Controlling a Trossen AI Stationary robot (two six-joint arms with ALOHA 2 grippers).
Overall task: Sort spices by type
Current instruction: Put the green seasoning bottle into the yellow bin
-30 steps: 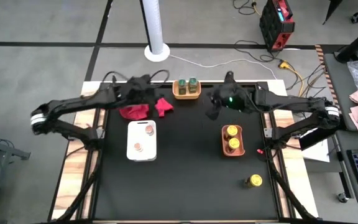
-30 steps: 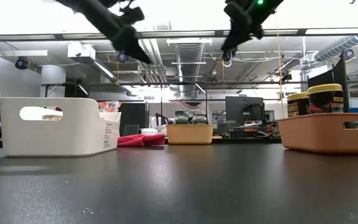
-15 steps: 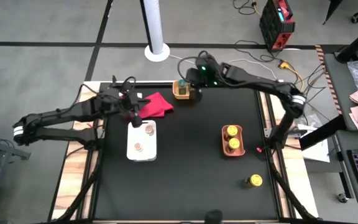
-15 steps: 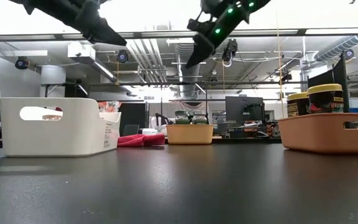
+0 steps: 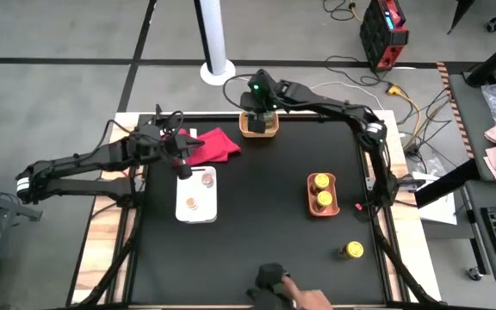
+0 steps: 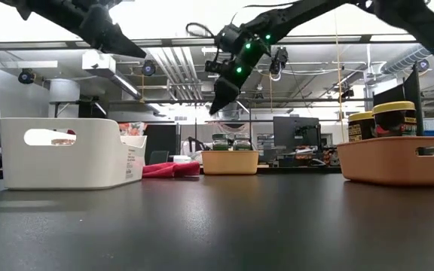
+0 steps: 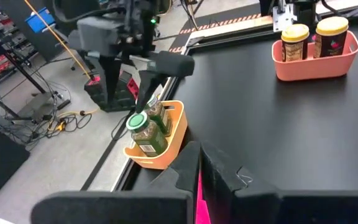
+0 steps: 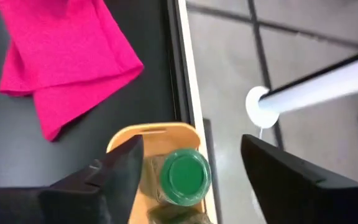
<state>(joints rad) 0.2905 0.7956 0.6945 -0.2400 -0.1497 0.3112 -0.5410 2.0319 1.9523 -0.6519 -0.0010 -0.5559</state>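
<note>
Two spice jars with dark green lids (image 5: 259, 118) stand in the yellow tray (image 5: 271, 132) at the table's far edge. My right gripper (image 8: 191, 171) hangs open just above them, one finger on each side of a green lid (image 8: 185, 176), clear of both jars in the low view. Two pinkish-brown jars (image 5: 207, 178) sit in the white tray (image 5: 198, 213), and two yellow jars (image 5: 321, 182) in the orange tray (image 5: 310, 207). A third yellow jar (image 5: 351, 250) stands alone near the right front. My left gripper (image 5: 182, 165) is shut, raised over the white tray's far left corner.
A red cloth (image 5: 214, 144) lies flat between the yellow tray and my left gripper. A person's hand (image 5: 275, 291) reaches in at the table's near edge. A white pole (image 5: 217, 39) rises behind the far edge. Bare black tabletop (image 5: 265, 215) lies between the trays.
My right gripper has swung from the far middle of the table toward the left and far edge, come down over the yellow tray and opened. My left gripper has drawn back off the red cloth toward the white tray. The person's hand has appeared at the near edge.
</note>
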